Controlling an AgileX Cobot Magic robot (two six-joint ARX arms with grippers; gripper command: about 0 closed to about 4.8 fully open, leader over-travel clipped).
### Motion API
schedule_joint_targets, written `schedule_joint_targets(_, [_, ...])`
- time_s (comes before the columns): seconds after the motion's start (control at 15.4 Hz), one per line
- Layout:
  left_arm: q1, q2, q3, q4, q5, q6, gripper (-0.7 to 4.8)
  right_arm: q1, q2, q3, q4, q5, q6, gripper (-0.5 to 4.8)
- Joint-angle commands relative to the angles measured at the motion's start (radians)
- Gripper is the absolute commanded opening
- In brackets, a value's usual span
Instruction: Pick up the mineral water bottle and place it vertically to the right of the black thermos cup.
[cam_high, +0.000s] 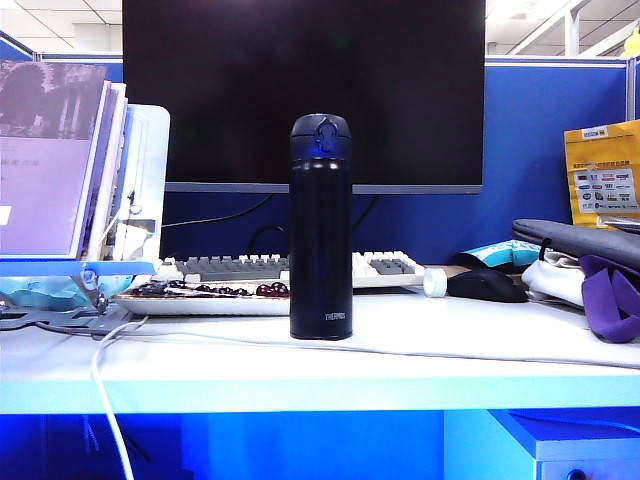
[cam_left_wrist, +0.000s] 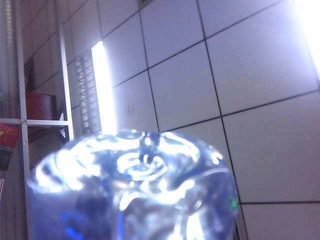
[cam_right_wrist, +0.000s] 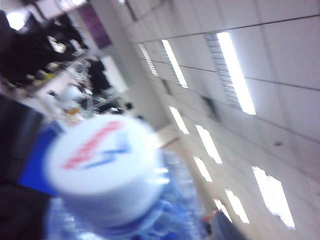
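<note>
keyboard (cam_high: 300, 268), dark monitor (cam_high: 300, 90) and black mouse (cam_high: 486, 285) on the desk (cam_high: 400, 370).

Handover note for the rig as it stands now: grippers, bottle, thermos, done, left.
Left gripper: fingers not visible; its wrist camera is filled by the base of the clear crinkled plastic mineral water bottle, ceiling behind.
Right gripper: fingers partly visible; its camera sees the bottle's white screw cap up close, blurred.
Neither arm nor the bottle shows in the exterior view; which gripper holds the bottle, or whether both do, cannot be told.
Tall matte black thermos cup: upright on the white desk.
Done: bottle off the desk.
Left: stand it upright right of the thermos.
</note>
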Motion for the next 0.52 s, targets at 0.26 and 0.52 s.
schedule_joint_targets(0.26, [0.001,-0.010,0.009,0.003,0.031,-0.004,0.25,0.001,-0.024,0.006,0.022,0.007,0.037,3.40])
schedule_joint_targets(0.52, [0.001,-0.010,0.009,-0.014,0.072,-0.004,0.25,0.001,-0.023,0.006,0.026,0.011,0.037,4.22])
